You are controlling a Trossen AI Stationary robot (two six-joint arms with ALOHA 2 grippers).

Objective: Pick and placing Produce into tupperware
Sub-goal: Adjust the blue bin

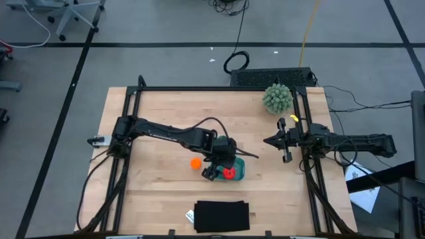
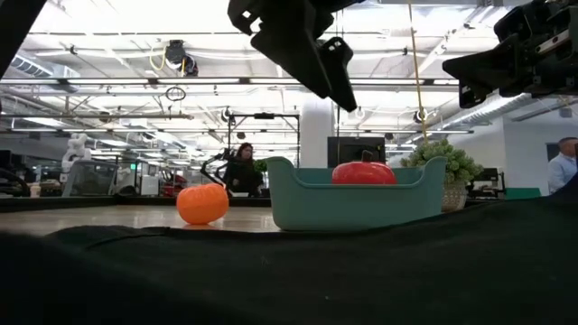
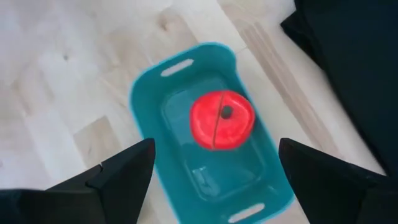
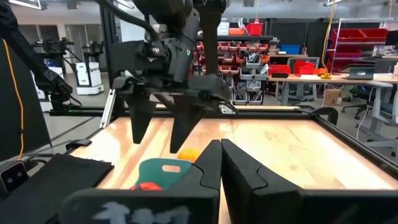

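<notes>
We see the left gripper [image 3: 211, 171] hanging above the tupperware [image 3: 149, 112], its 2 fingers [image 3: 124, 171] spread wide and holding nothing. Below it, the red tomato-like piece [image 3: 221, 119] lies inside the teal container. The orange ball [image 1: 196, 162] sits on the table [image 1: 159, 106] just beside the container, apart from it. The right gripper [image 1: 267, 141] waits at the table's right side, fingers pressed together and empty, near the pale-green spiky ball [image 1: 277, 98].
</notes>
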